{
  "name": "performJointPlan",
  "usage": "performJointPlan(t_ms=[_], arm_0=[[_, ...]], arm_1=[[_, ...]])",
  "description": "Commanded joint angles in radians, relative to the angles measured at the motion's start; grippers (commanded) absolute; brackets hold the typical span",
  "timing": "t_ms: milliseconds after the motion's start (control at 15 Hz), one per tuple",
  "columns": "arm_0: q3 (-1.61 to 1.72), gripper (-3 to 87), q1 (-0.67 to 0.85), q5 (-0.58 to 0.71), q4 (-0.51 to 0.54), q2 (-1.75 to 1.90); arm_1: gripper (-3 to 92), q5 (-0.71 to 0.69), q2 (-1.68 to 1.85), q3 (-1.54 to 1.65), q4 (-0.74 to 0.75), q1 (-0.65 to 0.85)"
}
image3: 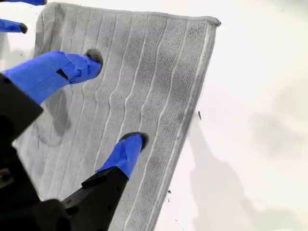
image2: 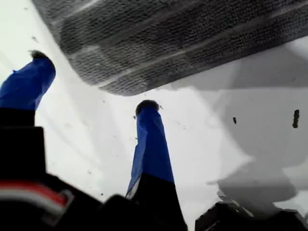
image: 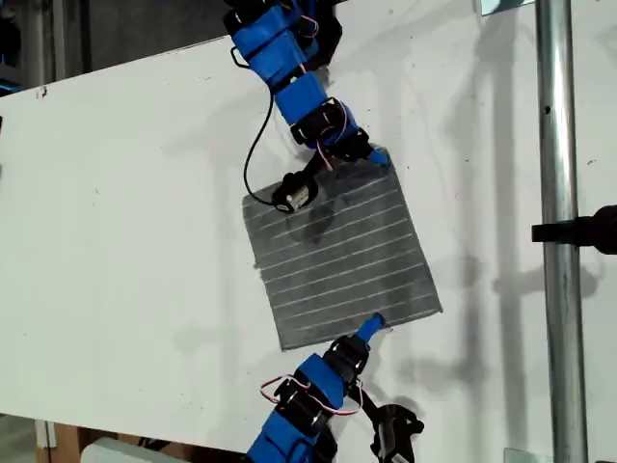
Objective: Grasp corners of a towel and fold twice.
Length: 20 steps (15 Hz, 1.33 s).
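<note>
- The towel (image: 339, 253) lies flat and unfolded on the white table (image: 125, 212), turned at a slant, near the middle of the exterior view. No fold is made yet, so I judge we are at the very start.
- My first gripper (image2: 91, 79) sits just off a rounded corner (image2: 126, 86) of the cloth, jaws spread wide and empty. One blue finger (image2: 150, 139) points at the corner's edge, the other finger (image2: 29, 82) stands off over bare table.
- That spread looks deliberate: one finger to slide under the hem, one to come down on top.
- In the exterior view this is the upper arm, its blue tip (image: 369, 329) just at the towel's top right corner.
- My second gripper (image3: 115, 98) hovers over the cloth itself, also parted and holding nothing, both blue fingertips (image3: 129, 149) above the striped surface rather than at an edge.
- Its far corner (image3: 211, 21) is well apart from those fingertips, so I'd say this arm needs to shift outward before it can pinch.
- In the exterior view that is the arm coming in from the bottom, by the towel's near edge.
- Whether the second gripper's tips touch the fabric I cannot tell; the angle is too steep.
- Risk: a finger pushing the hem could wrinkle the cloth instead of lifting it.
</note>
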<state>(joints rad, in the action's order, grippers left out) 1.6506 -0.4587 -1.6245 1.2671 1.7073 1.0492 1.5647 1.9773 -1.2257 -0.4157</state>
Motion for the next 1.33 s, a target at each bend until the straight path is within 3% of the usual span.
performJointPlan(t_ms=[0,200,267,333,600,800,1067,1267], arm_0=[[-0.067,26.5,-0.017,-0.015,0.006,-0.006],[-0.086,25.6,-0.023,-0.028,0.012,-0.023],[-0.091,25.3,-0.025,-0.035,0.021,-0.028],[-0.094,25.0,-0.025,-0.037,0.026,-0.035],[-0.296,26.7,0.003,-0.009,0.107,-0.241],[-0.379,27.8,0.023,0.011,0.057,-0.394],[-0.756,26.4,-0.005,0.069,0.103,-0.709],[-0.782,24.2,-0.046,0.077,0.029,-0.750]], arm_1=[[34.5,-0.021,-0.071,-0.043,0.048,0.048],[18.1,-0.041,-0.127,-0.046,0.092,0.081],[3.5,-0.041,-0.126,-0.052,0.095,0.084],[-0.2,-0.043,-0.117,-0.052,0.104,0.084],[-0.2,-0.058,-0.114,-0.058,0.117,0.084],[-0.2,-0.058,-0.109,-0.064,0.127,0.080],[-0.2,-0.067,-0.114,-0.077,0.133,0.091],[-0.2,-0.074,-0.121,-0.078,0.138,0.100]])
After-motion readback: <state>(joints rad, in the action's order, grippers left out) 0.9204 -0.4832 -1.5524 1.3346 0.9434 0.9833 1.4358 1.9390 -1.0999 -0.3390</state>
